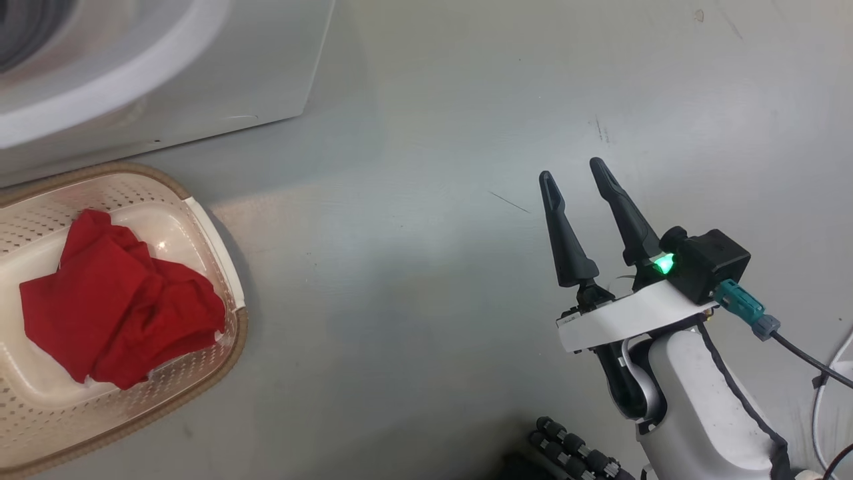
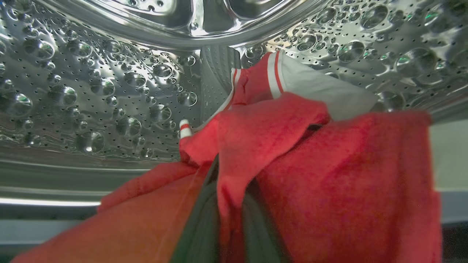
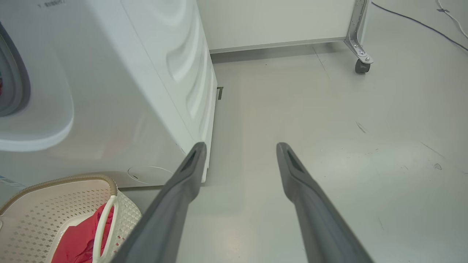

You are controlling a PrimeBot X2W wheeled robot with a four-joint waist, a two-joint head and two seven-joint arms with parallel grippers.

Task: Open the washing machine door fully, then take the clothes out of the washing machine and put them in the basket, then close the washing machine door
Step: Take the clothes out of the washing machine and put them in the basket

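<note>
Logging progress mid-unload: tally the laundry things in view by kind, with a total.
Cream basket: 1
Washing machine: 1
Red garment in basket: 1
Red clothes in drum: 1 bundle, pieces unclear
Total: 4

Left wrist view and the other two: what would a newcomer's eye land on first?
The red jersey with white trim, lying in the shiny perforated drum and pinched by the left gripper. Next, a crumpled red garment in the cream basket at the head view's left, and the open right gripper over the grey floor.
</note>
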